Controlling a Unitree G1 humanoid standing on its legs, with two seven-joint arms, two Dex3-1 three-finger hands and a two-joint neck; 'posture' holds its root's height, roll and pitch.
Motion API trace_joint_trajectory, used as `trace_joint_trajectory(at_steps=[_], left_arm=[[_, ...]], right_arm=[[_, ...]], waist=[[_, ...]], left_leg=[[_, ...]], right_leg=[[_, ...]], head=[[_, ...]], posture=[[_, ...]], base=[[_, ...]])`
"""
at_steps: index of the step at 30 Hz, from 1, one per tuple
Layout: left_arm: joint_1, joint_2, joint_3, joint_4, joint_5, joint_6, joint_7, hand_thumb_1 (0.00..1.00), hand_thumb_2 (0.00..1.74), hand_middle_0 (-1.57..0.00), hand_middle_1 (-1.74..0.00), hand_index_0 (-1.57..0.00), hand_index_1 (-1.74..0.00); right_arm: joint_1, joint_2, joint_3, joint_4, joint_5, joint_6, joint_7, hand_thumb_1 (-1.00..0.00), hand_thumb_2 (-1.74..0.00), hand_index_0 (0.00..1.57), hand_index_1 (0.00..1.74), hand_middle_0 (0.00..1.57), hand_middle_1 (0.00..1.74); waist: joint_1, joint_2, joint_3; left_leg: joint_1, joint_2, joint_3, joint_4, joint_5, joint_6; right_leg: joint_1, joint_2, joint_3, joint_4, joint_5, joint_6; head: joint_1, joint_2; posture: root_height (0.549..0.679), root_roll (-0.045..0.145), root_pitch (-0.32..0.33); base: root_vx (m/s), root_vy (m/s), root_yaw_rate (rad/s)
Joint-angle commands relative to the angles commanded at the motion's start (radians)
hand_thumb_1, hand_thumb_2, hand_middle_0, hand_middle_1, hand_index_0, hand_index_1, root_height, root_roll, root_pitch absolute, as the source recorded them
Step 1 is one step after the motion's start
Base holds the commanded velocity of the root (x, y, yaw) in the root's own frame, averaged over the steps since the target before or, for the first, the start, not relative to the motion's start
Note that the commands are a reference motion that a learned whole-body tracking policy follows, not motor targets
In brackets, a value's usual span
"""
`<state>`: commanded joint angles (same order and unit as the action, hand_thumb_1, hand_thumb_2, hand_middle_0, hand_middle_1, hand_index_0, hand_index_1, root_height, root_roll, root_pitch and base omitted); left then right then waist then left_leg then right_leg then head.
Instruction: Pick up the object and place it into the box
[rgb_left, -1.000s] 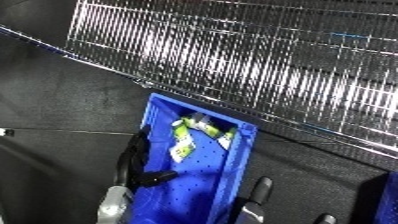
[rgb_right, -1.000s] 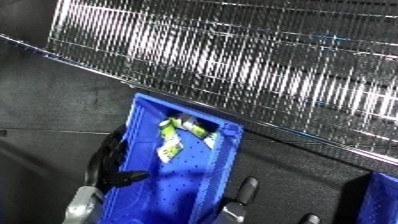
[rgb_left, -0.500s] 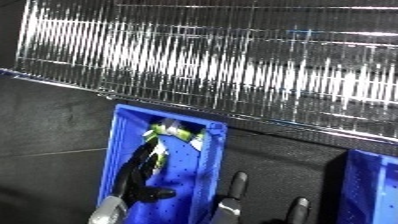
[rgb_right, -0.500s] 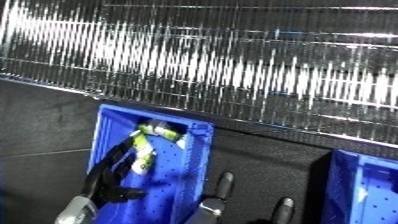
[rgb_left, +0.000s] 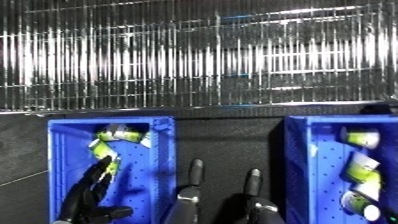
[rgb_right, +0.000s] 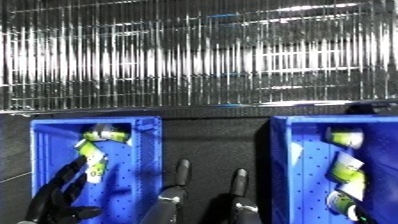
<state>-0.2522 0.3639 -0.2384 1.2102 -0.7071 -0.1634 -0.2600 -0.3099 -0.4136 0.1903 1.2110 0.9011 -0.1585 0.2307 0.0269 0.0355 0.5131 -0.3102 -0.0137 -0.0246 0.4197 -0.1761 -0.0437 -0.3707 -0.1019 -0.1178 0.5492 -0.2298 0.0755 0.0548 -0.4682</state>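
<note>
Two blue bins stand side by side on a dark table. The left bin (rgb_left: 160, 165) holds a few yellow-green packets (rgb_left: 120, 135) at its far end. My left hand (rgb_left: 87, 194) reaches into this bin with fingers straight, the fingertips (rgb_left: 106, 163) just short of the nearest packet (rgb_left: 98, 149); it holds nothing. The right bin (rgb_left: 297, 170) holds several similar packets (rgb_left: 362, 168). My feet show in the dark gap between the bins.
A shiny wire mesh wall (rgb_left: 204, 55) runs across the back, just behind both bins. A strip of dark table (rgb_left: 226, 145) separates the bins. A pale line (rgb_left: 22, 179) crosses the table left of the left bin.
The camera has swung right and levelled, bringing most of the right bin into view. My left hand stays inside the left bin near the packets; my feet stay between the bins.
</note>
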Motion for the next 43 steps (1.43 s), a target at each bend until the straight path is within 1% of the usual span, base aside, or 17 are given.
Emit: trace_joint_trajectory(at_steps=[2, 4, 6, 8, 11, 14, 16, 20, 22, 25, 28, 32, 34, 37, 40, 43], left_arm=[[0.001, -0.001, -0.002, 0.003, 0.000, 0.008, -0.003, 0.00, 0.00, 0.00, 0.00, 0.00, 0.00], [0.004, -0.003, -0.003, 0.006, 0.003, 0.017, -0.005, 0.00, 0.00, 0.00, 0.00, 0.00, 0.00], [0.012, -0.006, -0.003, 0.011, 0.010, 0.023, -0.009, 0.00, 0.00, 0.00, 0.00, 0.00, 0.00], [0.023, -0.009, 0.001, 0.017, 0.019, 0.031, -0.014, 0.00, 0.00, 0.00, 0.00, 0.00, 0.00], [0.043, -0.013, 0.013, 0.029, 0.036, 0.040, -0.023, 0.00, 0.00, 0.00, 0.00, 0.00, 0.00], [0.064, -0.017, 0.030, 0.043, 0.058, 0.049, -0.032, 0.00, 0.00, 0.00, 0.00, 0.00, 0.00], [0.079, -0.020, 0.042, 0.053, 0.076, 0.055, -0.038, 0.00, 0.00, 0.00, 0.00, 0.00, 0.00], [0.103, -0.024, 0.059, 0.071, 0.110, 0.072, -0.043, 0.00, 0.00, 0.00, 0.00, 0.00, 0.00], [0.115, -0.028, 0.067, 0.083, 0.129, 0.082, -0.046, 0.00, 0.00, 0.00, 0.00, 0.00, 0.00], [0.132, -0.034, 0.078, 0.099, 0.157, 0.097, -0.046, 0.00, 0.00, 0.00, 0.00, 0.00, 0.00], [0.147, -0.041, 0.089, 0.114, 0.183, 0.115, -0.047, 0.00, 0.00, 0.00, 0.00, 0.00, 0.00], [0.163, -0.049, 0.099, 0.132, 0.208, 0.133, -0.053, 0.00, 0.00, 0.00, 0.00, 0.00, 0.00], [0.169, -0.051, 0.104, 0.140, 0.216, 0.141, -0.055, 0.00, 0.00, 0.00, 0.00, 0.00, 0.00], [0.177, -0.055, 0.111, 0.152, 0.229, 0.150, -0.054, 0.00, 0.00, 0.00, 0.00, 0.00, 0.00], [0.183, -0.056, 0.121, 0.164, 0.240, 0.158, -0.054, 0.00, 0.00, 0.00, 0.00, 0.00, 0.00], [0.187, -0.056, 0.128, 0.173, 0.249, 0.164, -0.052, 0.00, 0.00, 0.00, 0.00, 0.00, 0.00]], right_arm=[[0.009, 0.004, -0.001, 0.008, -0.010, 0.001, 0.002, 0.00, 0.00, 0.00, 0.00, 0.00, 0.00], [0.016, 0.009, 0.000, 0.017, -0.020, 0.003, 0.003, 0.00, 0.00, 0.00, 0.00, 0.00, 0.00], [0.025, 0.014, -0.001, 0.025, -0.028, 0.004, 0.005, 0.00, 0.00, 0.00, 0.00, 0.00, 0.00], [0.036, 0.020, -0.004, 0.032, -0.035, 0.008, 0.006, 0.00, 0.00, 0.00, 0.00, 0.00, 0.00], [0.057, 0.030, -0.007, 0.040, -0.045, 0.012, 0.008, 0.00, 0.00, 0.00, 0.00, 0.00, 0.00], [0.080, 0.039, -0.016, 0.050, -0.059, 0.016, 0.013, 0.00, 0.00, 0.00, 0.00, 0.00, 0.00], [0.096, 0.044, -0.022, 0.057, -0.071, 0.020, 0.019, 0.00, 0.00, 0.00, 0.00, 0.00, 0.00], [0.124, 0.054, -0.030, 0.073, -0.093, 0.027, 0.026, 0.00, 0.00, 0.00, 0.00, 0.00, 0.00], [0.137, 0.061, -0.032, 0.081, -0.105, 0.032, 0.027, 0.00, 0.00, 0.00, 0.00, 0.00, 0.00], [0.158, 0.072, -0.035, 0.093, -0.122, 0.038, 0.030, 0.00, 0.00, 0.00, 0.00, 0.00, 0.00], [0.175, 0.083, -0.039, 0.107, -0.139, 0.044, 0.032, 0.00, 0.00, 0.00, 0.00, 0.00, 0.00], [0.195, 0.097, -0.041, 0.125, -0.159, 0.057, 0.033, 0.00, 0.00, 0.00, 0.00, 0.00, 0.00], [0.204, 0.102, -0.043, 0.135, -0.168, 0.065, 0.037, 0.00, 0.00, 0.00, 0.00, 0.00, 0.00], [0.213, 0.108, -0.046, 0.152, -0.179, 0.074, 0.044, 0.00, 0.00, 0.00, 0.00, 0.00, 0.00], [0.221, 0.113, -0.049, 0.166, -0.191, 0.080, 0.053, 0.00, 0.00, 0.00, 0.00, 0.00, 0.00], [0.227, 0.117, -0.051, 0.176, -0.204, 0.083, 0.062, 0.00, 0.00, 0.00, 0.00, 0.00, 0.00]], waist=[[-0.002, -0.001, -0.010], [-0.003, -0.001, -0.024], [-0.003, -0.003, -0.040], [-0.002, -0.006, -0.061], [-0.003, -0.012, -0.097], [-0.003, -0.017, -0.138], [-0.002, -0.022, -0.169], [0.000, -0.028, -0.227], [0.001, -0.031, -0.257], [0.004, -0.036, -0.299], [0.005, -0.038, -0.336], [0.004, -0.040, -0.379], [0.003, -0.040, -0.396], [0.001, -0.041, -0.415], [-0.001, -0.041, -0.428], [-0.002, -0.041, -0.439]], left_leg=[[0.024, 0.005, 0.000, -0.046, 0.017, -0.0042], [0.051, 0.011, -0.002, -0.099, 0.036, -0.0105], [0.081, 0.018, -0.004, -0.155, 0.054, -0.0183], [0.115, 0.025, -0.004, -0.213, 0.072, -0.0268], [0.167, 0.038, 0.002, -0.296, 0.098, -0.0400], [0.213, 0.051, 0.012, -0.364, 0.118, -0.0520], [0.242, 0.059, 0.020, -0.401, 0.128, -0.0593], [0.295, 0.075, 0.037, -0.461, 0.143, -0.0715], [0.317, 0.085, 0.048, -0.481, 0.148, -0.0767], [0.346, 0.097, 0.064, -0.501, 0.150, -0.0828], [0.365, 0.107, 0.076, -0.507, 0.145, -0.0872], [0.385, 0.117, 0.090, -0.507, 0.135, -0.0906], [0.395, 0.120, 0.095, -0.507, 0.130, -0.0913], [0.408, 0.124, 0.102, -0.507, 0.122, -0.0915], [0.420, 0.127, 0.108, -0.507, 0.116, -0.0898], [0.430, 0.130, 0.113, -0.507, 0.110, -0.0882]], right_leg=[[0.018, 0.0011, -0.001, -0.037, 0.014, 0.0069], [0.040, 0.0007, -0.005, -0.084, 0.031, 0.0148], [0.068, -0.0012, -0.010, -0.137, 0.048, 0.0226], [0.103, -0.0038, -0.016, -0.194, 0.063, 0.0302], [0.163, -0.0075, -0.024, -0.278, 0.085, 0.0395], [0.222, -0.0095, -0.029, -0.352, 0.104, 0.0470], [0.260, -0.0112, -0.033, -0.393, 0.112, 0.0517], [0.330, -0.0113, -0.041, -0.476, 0.134, 0.0595], [0.359, -0.0126, -0.047, -0.509, 0.145, 0.0633], [0.393, -0.0164, -0.053, -0.544, 0.156, 0.0677], [0.420, -0.0208, -0.057, -0.571, 0.163, 0.0711], [0.450, -0.0277, -0.060, -0.603, 0.175, 0.0767], [0.463, -0.0302, -0.059, -0.617, 0.180, 0.0791], [0.479, -0.0338, -0.058, -0.629, 0.182, 0.0813], [0.491, -0.0369, -0.057, -0.634, 0.181, 0.0830], [0.500, -0.0394, -0.057, -0.636, 0.180, 0.0850]], head=[[0.012, -0.011], [0.029, -0.022], [0.036, -0.026], [0.039, -0.032], [0.034, -0.035], [0.025, -0.055], [0.023, -0.068], [0.018, -0.103], [0.012, -0.119], [0.008, -0.145], [0.004, -0.167], [-0.004, -0.183], [-0.014, -0.191], [-0.029, -0.206], [-0.038, -0.222], [-0.041, -0.241]], posture=[[0.657, 0.042, 0.041], [0.660, 0.041, 0.044], [0.664, 0.040, 0.047], [0.667, 0.041, 0.049], [0.671, 0.041, 0.050], [0.674, 0.041, 0.048], [0.676, 0.040, 0.046], [0.677, 0.037, 0.040], [0.676, 0.035, 0.035], [0.676, 0.032, 0.028], [0.675, 0.030, 0.022], [0.674, 0.029, 0.014], [0.674, 0.028, 0.010], [0.673, 0.027, 0.004], [0.672, 0.026, -0.002], [0.672, 0.025, -0.007]], base=[[0.049, -0.015, 0.011], [0.054, -0.020, 0.008], [0.067, -0.022, -0.003], [0.086, -0.020, -0.014], [0.094, -0.013, -0.036], [0.098, -0.006, -0.074], [0.110, -0.010, -0.076], [0.103, -0.012, -0.078], [0.108, -0.006, -0.114], [0.103, -0.007, -0.124], [0.085, -0.006, -0.112], [0.077, 0.001, -0.108], [0.064, 0.006, -0.088], [0.048, 0.005, -0.062], [0.042, 0.001, -0.050], [0.040, -0.004, -0.042]])
